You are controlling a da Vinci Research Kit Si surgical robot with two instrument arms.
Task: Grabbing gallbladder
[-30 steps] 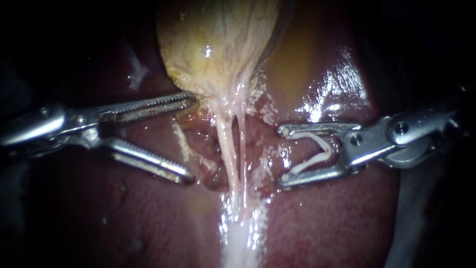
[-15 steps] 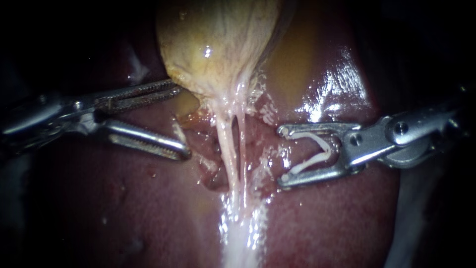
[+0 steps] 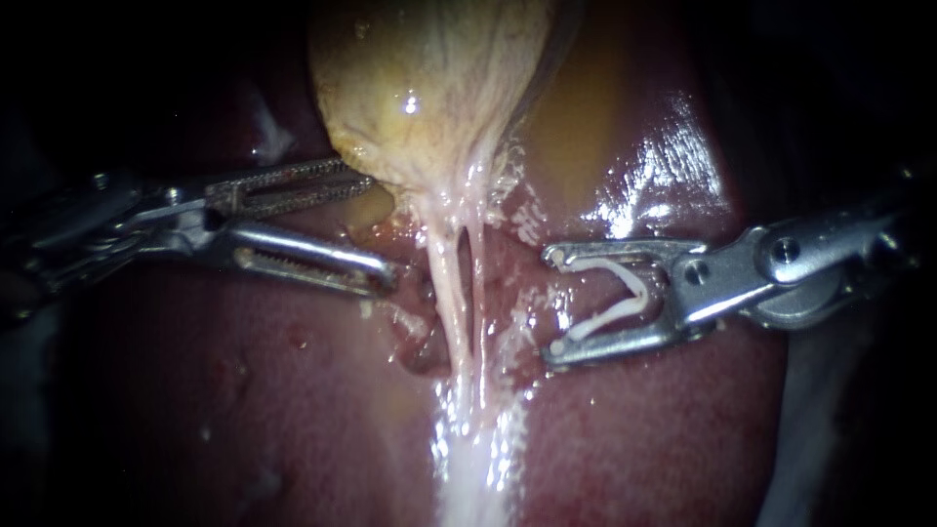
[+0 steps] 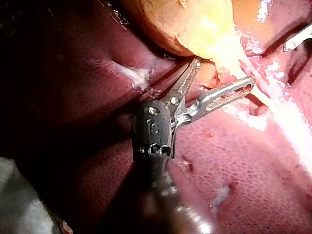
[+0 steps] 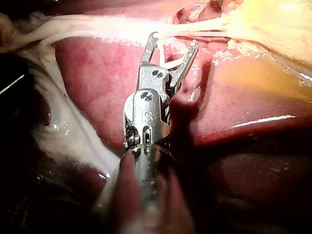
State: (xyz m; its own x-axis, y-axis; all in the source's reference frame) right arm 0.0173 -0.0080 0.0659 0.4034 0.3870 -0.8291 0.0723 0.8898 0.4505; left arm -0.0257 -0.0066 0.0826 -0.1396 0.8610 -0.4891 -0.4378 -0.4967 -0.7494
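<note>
At the upper centre of the endoscope view the gallbladder [image 3: 429, 88] lies on the liver [image 3: 244, 390]. It is a yellow-tan sac whose long axis runs from the top of the frame towards the bottom. It is widest at the top edge and narrows downward to a neck just above frame centre. The narrow end points to the lower centre, where pale strands of tissue [image 3: 454, 293] carry on down the midline.

The left instrument [image 3: 379, 231] enters from the left edge and lies nearly level, so it crosses the sac's axis at close to a right angle. Its jaws stand apart and hold nothing. The upper, toothed jaw ends against the lower left margin of the sac. The lower jaw ends just left of the strands, under the neck. The left wrist view agrees: one jaw tip lies under the yellow sac and the other reaches towards the strands. The grasp site therefore lies just up and right of the gap between the jaws.

The right instrument [image 3: 551, 304] enters from the right edge, with its tips right of the strands and apart from them. Its jaws are spread, and a white clip [image 3: 615, 313] is seated between them with one leg against each jaw. It sits below the sac and well off its wall.

Judgement: the left instrument is the nearer and is the one placed for the grab. A short advance towards the neck should bring the margin between the jaws before they close.
</note>
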